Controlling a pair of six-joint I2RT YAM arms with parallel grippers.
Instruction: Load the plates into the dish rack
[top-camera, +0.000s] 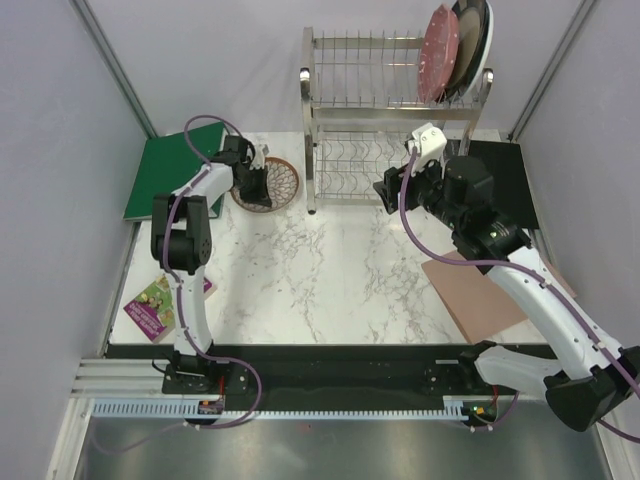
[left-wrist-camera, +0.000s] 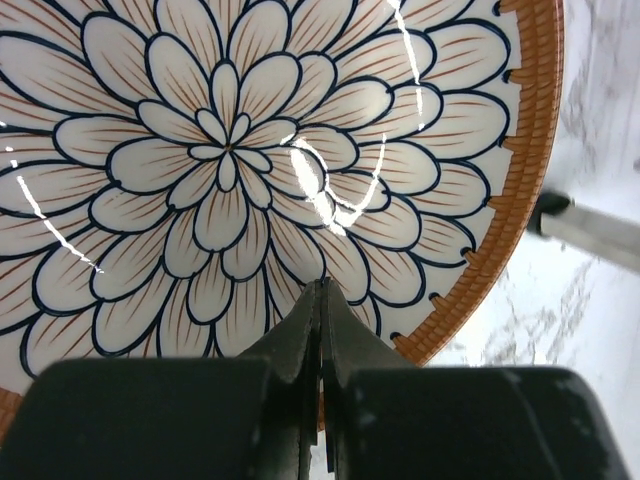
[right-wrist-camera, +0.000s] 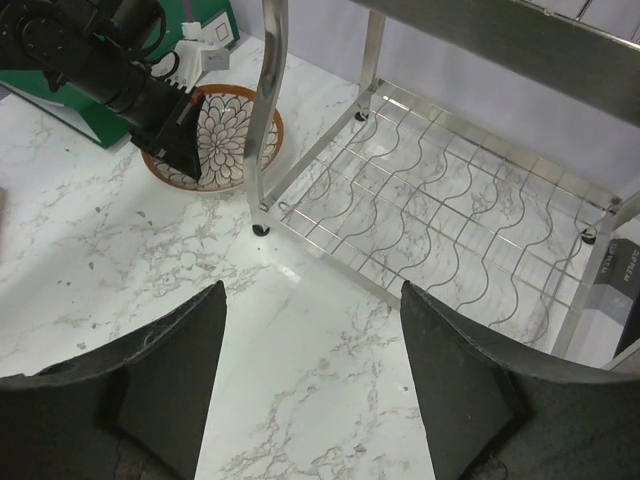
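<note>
While the left gripper (left-wrist-camera: 320, 305) has its fingers pressed together over the rim of the petal plate (left-wrist-camera: 230, 150), the right gripper (right-wrist-camera: 312, 380) hangs wide apart and empty before the lower shelf of the dish rack (top-camera: 390, 110). That plate lies flat toward the far-left corner of the tabletop (top-camera: 320, 270), just beside the rack; a pink plate (top-camera: 437, 55) and a dark-rimmed plate (top-camera: 470, 40) stand in its upper shelf.
</note>
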